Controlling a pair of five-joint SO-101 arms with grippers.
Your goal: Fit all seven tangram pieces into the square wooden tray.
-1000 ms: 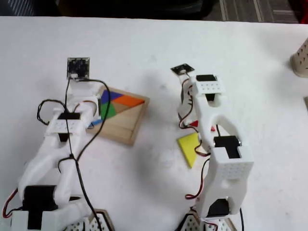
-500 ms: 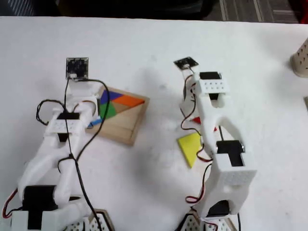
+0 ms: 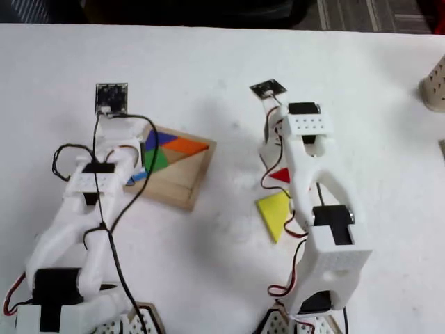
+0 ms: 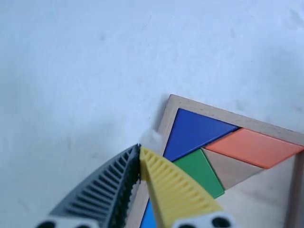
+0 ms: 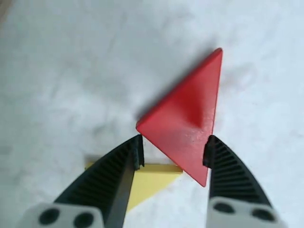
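On the white bench (image 3: 222,56), right claw (image 5: 173,147) spread astride the red triangle (image 5: 190,114), left claw (image 4: 139,152) pressed together at the wooden tray (image 4: 166,118) rim.

The ribbed fingers (image 5: 121,175) of the right gripper (image 5: 173,152) look like matt black plastic, and the red triangle (image 5: 185,126) between them is smooth with a soft sheen (plastic or painted wood, I cannot tell). Just beside the left gripper (image 4: 139,152), also ribbed plastic, the tray (image 4: 167,118) is pale bare wood, matt and faintly grained.
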